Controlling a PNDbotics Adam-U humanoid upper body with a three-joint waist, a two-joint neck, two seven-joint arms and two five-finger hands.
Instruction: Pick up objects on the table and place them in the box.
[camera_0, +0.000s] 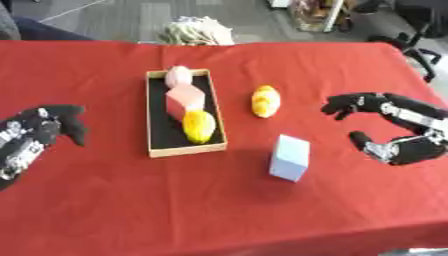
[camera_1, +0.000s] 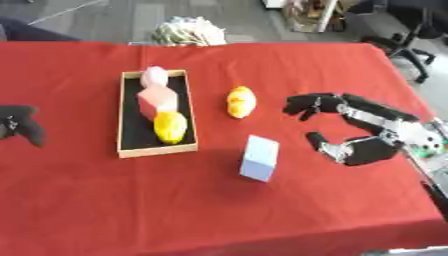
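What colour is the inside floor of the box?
Black, inside the tan rectangular box; the left eye view shows it best.

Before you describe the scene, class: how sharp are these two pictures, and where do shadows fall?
Left eye view: soft all over, edges of the pale blue cube smeared, a faint shadow at its base on the red tablecloth. Right eye view: equally soft; the robot's black right hand blurs into its silver joints.

Left robot hand (camera_1: 19, 127) — partly cut off at the edge
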